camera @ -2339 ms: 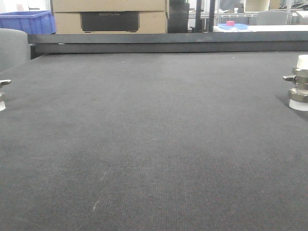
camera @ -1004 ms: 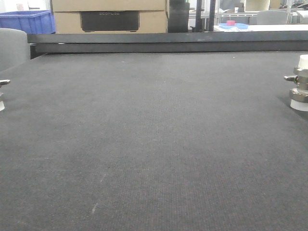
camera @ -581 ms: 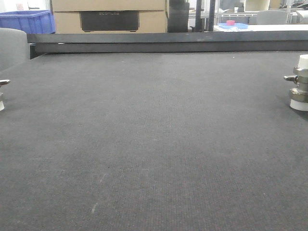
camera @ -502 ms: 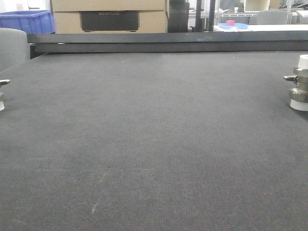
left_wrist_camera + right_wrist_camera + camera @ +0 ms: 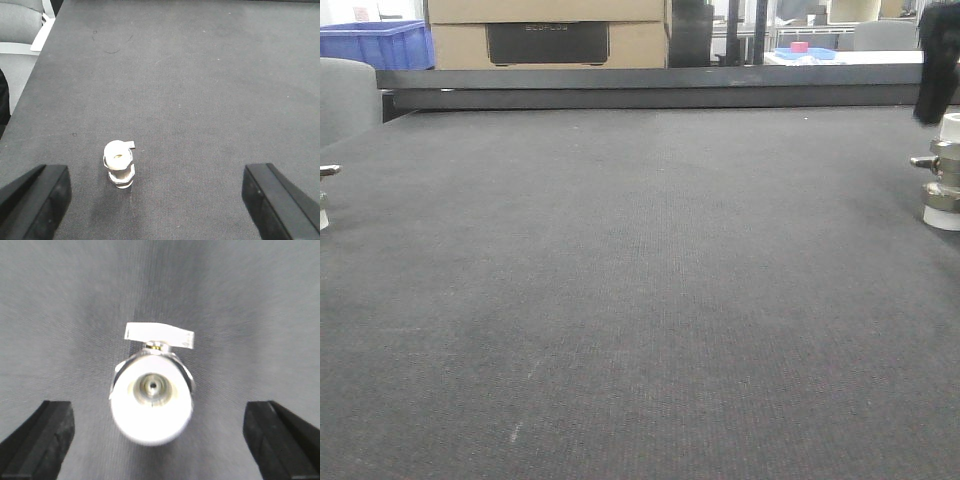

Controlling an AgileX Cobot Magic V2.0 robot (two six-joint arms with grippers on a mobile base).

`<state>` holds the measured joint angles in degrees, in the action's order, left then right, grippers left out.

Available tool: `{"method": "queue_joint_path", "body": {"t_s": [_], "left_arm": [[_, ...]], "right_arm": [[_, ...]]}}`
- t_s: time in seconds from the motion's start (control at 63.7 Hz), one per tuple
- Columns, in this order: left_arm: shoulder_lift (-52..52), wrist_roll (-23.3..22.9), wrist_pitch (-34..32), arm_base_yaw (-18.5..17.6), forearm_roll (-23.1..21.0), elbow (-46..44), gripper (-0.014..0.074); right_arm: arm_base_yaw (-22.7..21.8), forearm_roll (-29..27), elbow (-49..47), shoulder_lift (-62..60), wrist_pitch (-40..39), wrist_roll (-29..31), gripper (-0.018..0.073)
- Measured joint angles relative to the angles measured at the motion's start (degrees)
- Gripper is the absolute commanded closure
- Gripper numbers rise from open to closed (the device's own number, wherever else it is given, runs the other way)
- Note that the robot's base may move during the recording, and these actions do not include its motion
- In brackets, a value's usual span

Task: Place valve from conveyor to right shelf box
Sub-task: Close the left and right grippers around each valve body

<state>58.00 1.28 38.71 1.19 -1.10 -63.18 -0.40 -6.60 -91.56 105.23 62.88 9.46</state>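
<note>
While the right end effector [image 5: 158, 412] hangs spread over the upright valve [image 5: 151, 390] — left end effector [image 5: 156, 175] spread too — an off-centre close could clip its handle [image 5: 159, 335] and topple it

View straight down; image soft/blurred. Small silver metal valve [image 5: 151, 400] w/ round white plastic end cap stands upright, cap toward camera, approx. centre-frame. Bore visible at cap centre. Flat pale metal side handle [image 5: 159, 335] projects from valve body on far side, lying crosswise. Valve rests on dark grey woven-texture conveyor [image 5: 250, 300]. Black two-finger right gripper [image 5: 160, 440] is above it: fingers [image 5: 40, 437] sit in lower L and R corners, spread wide. Valve is between them, no contact either side.
</note>
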Motion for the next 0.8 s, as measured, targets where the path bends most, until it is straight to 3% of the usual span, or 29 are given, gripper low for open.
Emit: {"method": "queue_joint_path", "body": {"t_s": [0.33,0.408,0.455,0.549,0.706,0.8], "left_arm": [[0.0,0.0,0.0,0.0,0.0,0.0,-0.0005],[0.0,0.0,0.0,0.0,0.0,0.0,-0.0005],[0.0,0.0,0.0,0.0,0.0,0.0,-0.0005],[0.0,0.0,0.0,0.0,0.0,0.0,-0.0005],[0.0,0.0,1.7,0.0,0.0,0.0,-0.0005],[0.0,0.0,3.1,0.0,0.0,-0.1,-0.0005]], "right_arm": [[0.0,-0.2,-0.1,6.4,-3.0,1.2,-0.001],[0.0,-0.2,-0.2,6.9,-3.3,1.4,0.0029],[0.0,-0.2,-0.2,7.0,-3.4,1.5,0.0081],[0.0,-0.2,-0.5,7.0,-3.5,1.5,0.0288],[0.1,-0.6,-0.6,7.0,-3.6,1.8,0.0722],[0.1,-0.6,-0.6,7.0,-3.2,1.8,0.0712]]}}
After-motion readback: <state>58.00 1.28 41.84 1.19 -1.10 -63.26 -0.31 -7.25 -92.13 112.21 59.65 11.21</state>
